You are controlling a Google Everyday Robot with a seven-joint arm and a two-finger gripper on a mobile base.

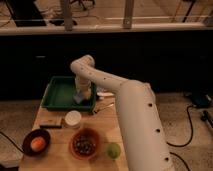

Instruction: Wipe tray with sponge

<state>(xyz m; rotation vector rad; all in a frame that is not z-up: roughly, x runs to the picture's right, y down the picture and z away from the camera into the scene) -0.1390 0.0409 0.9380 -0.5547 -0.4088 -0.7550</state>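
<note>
The sponge (80, 96) sat at the right end of the tray (59, 94) under the claw (83, 92), whose grip I couldn't make out. Wiping seemed underway, next needing a pressed sweep leftward.

gripper (82, 94): low at the tray's (54, 85) right end, partly hidden by the arm (134, 112)
sponge (79, 98): only a pale bit shows beneath gripper
tray: back right corner covered by arm
desk (56, 149): near edge cut off

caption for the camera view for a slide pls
Robot arm's tool down at the sponge in the right part of the green tray.
</note>
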